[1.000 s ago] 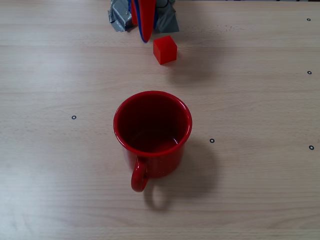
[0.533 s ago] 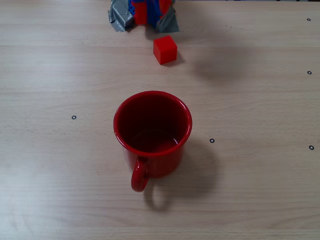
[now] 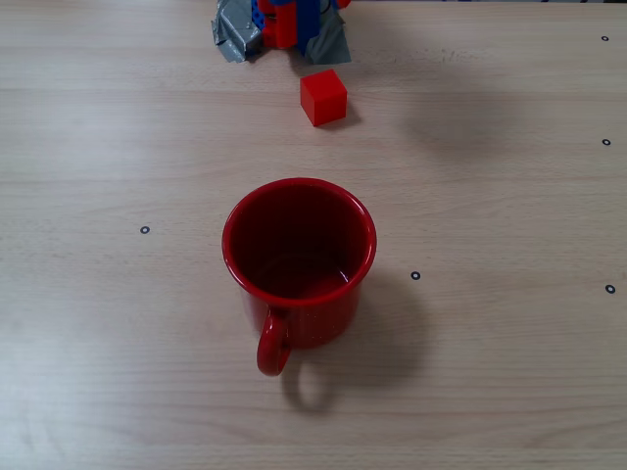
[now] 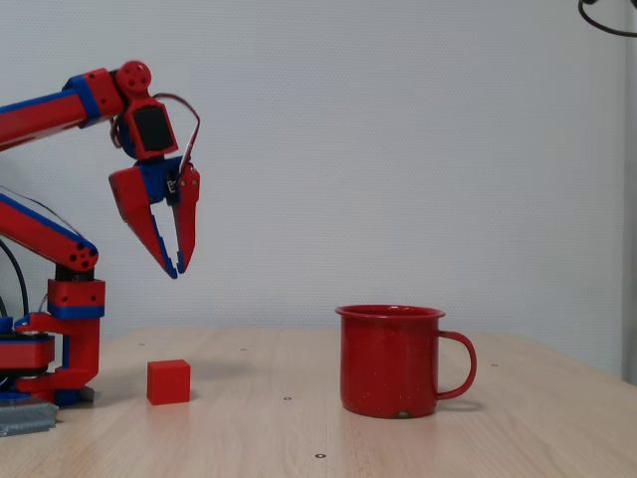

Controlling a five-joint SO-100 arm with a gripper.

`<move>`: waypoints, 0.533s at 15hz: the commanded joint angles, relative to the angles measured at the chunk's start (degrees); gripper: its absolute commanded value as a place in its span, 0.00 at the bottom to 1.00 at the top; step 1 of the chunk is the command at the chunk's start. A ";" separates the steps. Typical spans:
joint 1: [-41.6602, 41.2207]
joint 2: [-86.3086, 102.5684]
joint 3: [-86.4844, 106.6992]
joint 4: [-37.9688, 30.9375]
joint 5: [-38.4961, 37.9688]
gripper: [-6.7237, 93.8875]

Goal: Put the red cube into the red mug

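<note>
The pale wooden worktop (image 3: 509,372) carries everything and bears a few small dark ring marks (image 3: 145,230) scattered over its surface. In the side-on fixed view the red and blue arm (image 4: 45,112) reaches in from the left edge, its base (image 4: 60,344) standing on the worktop at the far left; in the overhead fixed view only that base (image 3: 284,22) shows, at the top edge, sitting on crumpled grey tape (image 3: 235,37).

The hand (image 4: 177,267) hangs high in the air, pointing downward, and it holds nothing. Its two pointed fingers (image 4: 141,221) converge so that only a narrow gap remains at the tips.

The red mug (image 4: 391,358) stands upright on the worktop, well below the hand and well off to its right in the side-on view, with its loop handle on the side turned away from the hand. From above, the red mug (image 3: 299,259) shows a dark, empty interior and its handle points toward the bottom of the picture.

The red cube (image 4: 168,381) rests flat on the worktop almost straight beneath the hand, far below it, apart from the mug and just beside the arm's base. From above, the red cube (image 3: 323,97) lies between the base and the mug, nearer the base.
</note>
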 commanded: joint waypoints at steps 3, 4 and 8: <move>-1.67 4.66 10.28 -14.15 0.09 0.10; -0.79 5.27 11.78 -15.73 -0.35 0.10; 3.16 1.41 13.71 -14.33 1.67 0.10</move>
